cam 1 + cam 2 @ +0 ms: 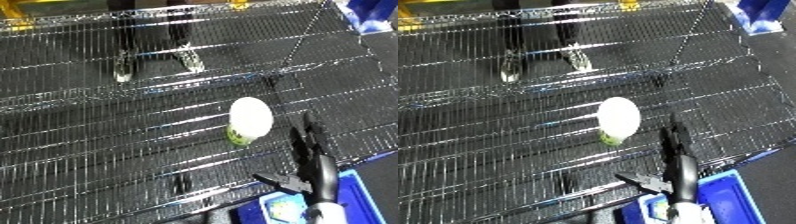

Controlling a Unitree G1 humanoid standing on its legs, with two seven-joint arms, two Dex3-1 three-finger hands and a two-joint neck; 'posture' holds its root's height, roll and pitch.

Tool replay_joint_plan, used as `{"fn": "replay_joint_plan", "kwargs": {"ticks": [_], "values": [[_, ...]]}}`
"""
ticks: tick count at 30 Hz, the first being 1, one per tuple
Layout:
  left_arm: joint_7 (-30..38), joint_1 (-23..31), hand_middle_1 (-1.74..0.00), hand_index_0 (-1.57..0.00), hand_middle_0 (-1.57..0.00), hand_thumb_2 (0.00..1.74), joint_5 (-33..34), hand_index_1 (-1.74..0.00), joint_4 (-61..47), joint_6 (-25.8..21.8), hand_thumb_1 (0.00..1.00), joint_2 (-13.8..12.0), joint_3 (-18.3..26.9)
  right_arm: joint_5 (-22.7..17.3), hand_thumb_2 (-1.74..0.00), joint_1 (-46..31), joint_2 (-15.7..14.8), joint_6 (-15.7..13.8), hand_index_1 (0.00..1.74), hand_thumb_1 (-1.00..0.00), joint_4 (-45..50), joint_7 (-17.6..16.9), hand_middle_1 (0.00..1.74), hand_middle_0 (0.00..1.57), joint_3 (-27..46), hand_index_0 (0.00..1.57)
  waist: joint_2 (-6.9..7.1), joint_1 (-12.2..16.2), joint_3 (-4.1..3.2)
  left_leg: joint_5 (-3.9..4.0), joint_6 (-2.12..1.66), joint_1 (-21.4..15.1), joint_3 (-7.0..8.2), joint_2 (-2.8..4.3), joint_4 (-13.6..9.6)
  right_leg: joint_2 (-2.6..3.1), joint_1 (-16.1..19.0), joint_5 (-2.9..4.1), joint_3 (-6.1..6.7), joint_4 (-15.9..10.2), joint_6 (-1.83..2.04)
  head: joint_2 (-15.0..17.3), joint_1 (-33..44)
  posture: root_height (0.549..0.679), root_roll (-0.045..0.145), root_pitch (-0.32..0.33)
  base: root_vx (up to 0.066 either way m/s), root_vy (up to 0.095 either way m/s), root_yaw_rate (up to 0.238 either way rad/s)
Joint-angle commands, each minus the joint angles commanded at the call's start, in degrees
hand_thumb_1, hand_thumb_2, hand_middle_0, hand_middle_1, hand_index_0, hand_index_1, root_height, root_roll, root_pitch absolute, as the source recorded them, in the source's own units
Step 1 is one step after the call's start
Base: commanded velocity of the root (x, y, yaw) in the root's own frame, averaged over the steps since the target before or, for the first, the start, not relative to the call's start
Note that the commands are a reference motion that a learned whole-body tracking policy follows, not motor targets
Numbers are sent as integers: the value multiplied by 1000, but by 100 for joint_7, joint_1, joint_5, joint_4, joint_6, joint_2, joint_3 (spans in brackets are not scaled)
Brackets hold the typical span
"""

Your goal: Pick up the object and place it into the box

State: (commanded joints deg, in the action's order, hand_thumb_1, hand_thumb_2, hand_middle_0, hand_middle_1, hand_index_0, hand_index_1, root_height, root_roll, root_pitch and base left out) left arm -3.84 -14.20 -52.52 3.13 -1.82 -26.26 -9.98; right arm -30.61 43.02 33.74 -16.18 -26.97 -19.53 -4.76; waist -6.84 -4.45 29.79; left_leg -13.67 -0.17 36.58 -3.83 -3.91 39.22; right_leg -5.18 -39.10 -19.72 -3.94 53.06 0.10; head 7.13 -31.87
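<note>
Right robot hand (311, 165), fingers straight, hovers beside white object (250, 120) near wire shelf (107, 125) front edge.

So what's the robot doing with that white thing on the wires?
The robot's right hand is stretched out with straight fingers just to the right of a white container with a green base, lying on a wire shelf. The hand isn't holding it yet. A blue bin sits below at the lower right, probably where the container should go. The left hand isn't in sight.
</note>
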Motion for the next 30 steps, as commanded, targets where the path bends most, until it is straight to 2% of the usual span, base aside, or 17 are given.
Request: {"fn": "replay_joint_plan", "kwargs": {"ticks": [7, 25, 30], "values": [[82, -81, -1740, -1570, -1570, 1740, -83, -1740, -141, -28, 1000, -66, -75, 48, 0, 437, 139, -12, 0, 0, -311, -42, 0, 0, -158, 0, -87, -83, 0, 18, 16, 252, 7, -26, 49, 12, -266, -20, -23, 112, -10, -133, -117, 621, 55, 201, 1, -6, 10], [172, -161, -1740, -1570, -1570, 1740, -284, -1740, -412, -66, 1000, -250, -166, -25, 0, 1337, 431, 153, 0, 0, -889, -205, 0, 0, -519, 0, -196, -314, 0, 2, 110, 838, -57, -57, 269, 54, -868, -88, -65, 443, -28, -495, -339, 614, 42, 263, 4, -11, 25], [151, -156, -1740, -1570, -1570, 1740, -314, -1740, -447, -49, 1000, -281, -144, -34, -435, 1481, 496, 163, 435, -250, -994, -194, 435, 393, -563, 393, -215, -359, 0, -7, 143, 952, -77, -64, 326, 54, -989, -109, -70, 531, -31, -605, -381, 612, 39, 273, -7, -10, 20]]}}
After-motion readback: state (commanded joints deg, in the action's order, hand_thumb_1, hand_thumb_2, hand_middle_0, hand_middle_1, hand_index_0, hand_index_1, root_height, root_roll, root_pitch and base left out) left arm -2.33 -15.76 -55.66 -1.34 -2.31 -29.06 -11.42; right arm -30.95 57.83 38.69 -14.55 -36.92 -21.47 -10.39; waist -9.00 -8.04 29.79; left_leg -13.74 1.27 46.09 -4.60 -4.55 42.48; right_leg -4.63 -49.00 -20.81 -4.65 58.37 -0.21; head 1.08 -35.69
